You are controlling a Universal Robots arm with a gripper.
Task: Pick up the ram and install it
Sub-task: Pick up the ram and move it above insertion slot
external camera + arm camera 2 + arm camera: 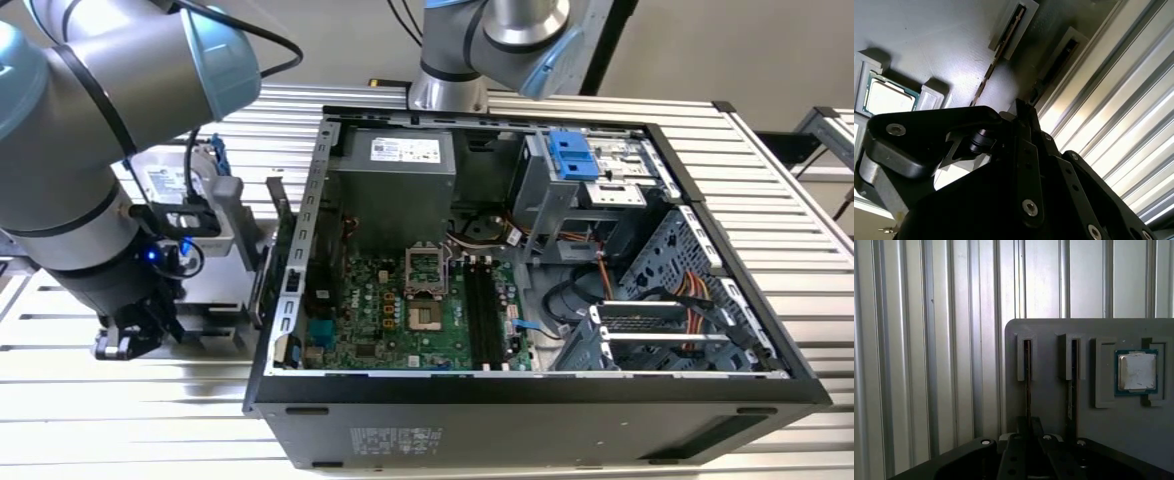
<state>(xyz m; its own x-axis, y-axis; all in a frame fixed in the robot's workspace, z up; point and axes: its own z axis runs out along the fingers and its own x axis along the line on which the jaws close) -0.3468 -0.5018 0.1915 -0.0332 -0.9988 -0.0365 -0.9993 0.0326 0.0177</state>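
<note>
- Black metal gripper (1029, 426), low over a grey plastic tray (1049, 410); clenched.
- Thin ram (1027, 395) on edge in a tray slot, right at the gripper's tip.
- Second stick (1072, 395) in the neighbouring slot.
- Silver-lidded processor chip (1137, 371) in a tray recess.
- Open black computer case (534, 395) with a white printed label (404, 150) inside.

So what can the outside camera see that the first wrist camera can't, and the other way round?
The exterior view has the open computer case with its motherboard and blue drive bay. The first wrist view has the ram and a second stick, standing on edge in a grey tray, beside a processor chip. Both have the ridged metal table and the gripper.
</note>
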